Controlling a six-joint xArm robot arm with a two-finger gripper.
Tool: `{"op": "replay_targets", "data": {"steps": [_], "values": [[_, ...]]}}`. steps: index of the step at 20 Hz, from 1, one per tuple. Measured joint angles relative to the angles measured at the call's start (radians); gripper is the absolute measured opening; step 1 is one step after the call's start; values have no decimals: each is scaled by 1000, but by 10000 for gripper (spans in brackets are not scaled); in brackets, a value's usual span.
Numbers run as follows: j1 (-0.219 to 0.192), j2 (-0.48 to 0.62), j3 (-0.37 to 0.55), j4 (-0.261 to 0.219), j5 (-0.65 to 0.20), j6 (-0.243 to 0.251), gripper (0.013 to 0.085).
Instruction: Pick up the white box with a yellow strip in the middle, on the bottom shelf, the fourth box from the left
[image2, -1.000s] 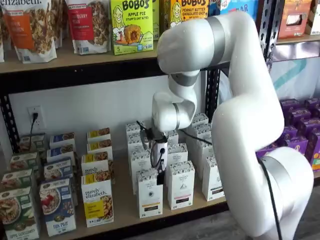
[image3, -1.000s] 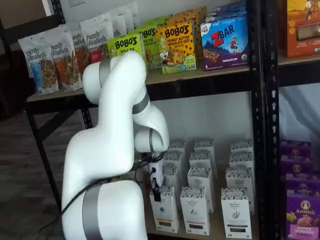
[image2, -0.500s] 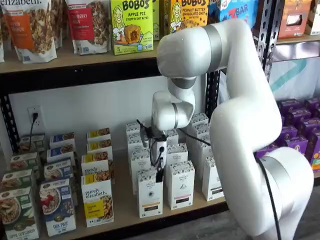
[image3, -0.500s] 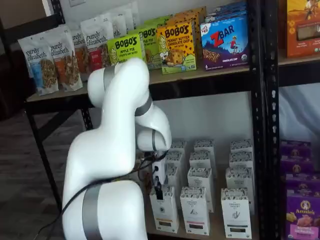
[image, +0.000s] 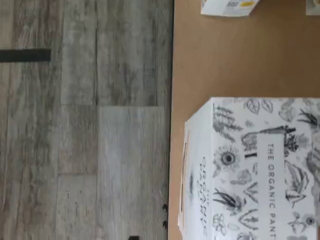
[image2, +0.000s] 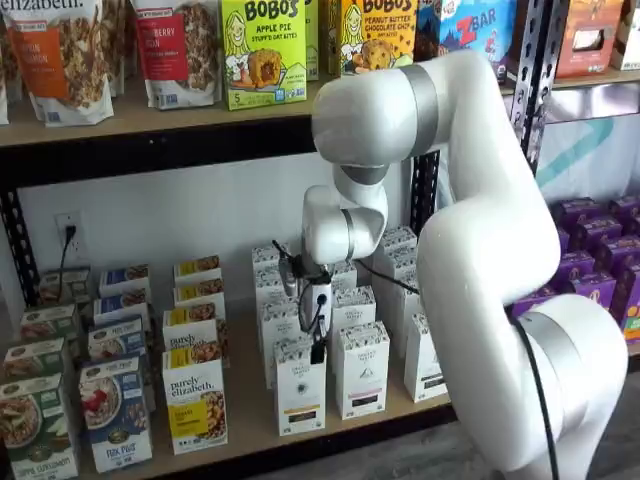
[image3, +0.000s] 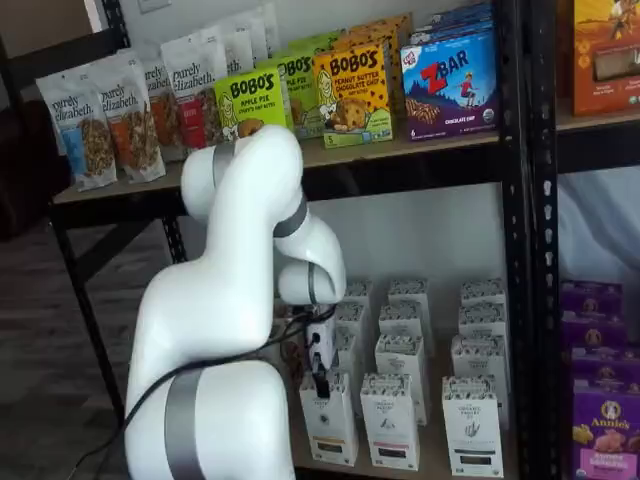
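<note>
A white robot arm reaches in front of black metal shelving stocked with boxed food. On the bottom shelf (image2: 245, 415), a light wooden board, rows of cartons stand front to back. The white box with a yellow strip (image2: 299, 388) is the front carton of its row, at the near edge of the board, with a matching white carton (image2: 361, 369) just to its right and a "purely elizabeth" box (image2: 195, 399) to its left. The same target box (image3: 329, 417) shows in both shelf views.

The tool (image2: 318, 351) hangs straight down at the target box, its black tip overlapping the box's upper front edge in the shelf views; whether it is touching the box or clear of it, and on which side of that edge it is, cannot be told. Only a narrow dark tip shows, so no gap between the fingers can be made out, though the jaws stand at their widest and nothing is lifted.

The wrist view looks down on the box's top (image: 260, 165), printed with grey botanical drawings, beside the shelf's front edge and grey plank floor (image: 85, 125).
</note>
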Motion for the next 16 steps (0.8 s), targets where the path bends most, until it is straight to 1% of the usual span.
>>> {"op": "replay_targets", "data": {"steps": [8,16], "values": [[-13,54,-61,-26,10,11,850],[-9,90,-104,-45,24,32,850]]}}
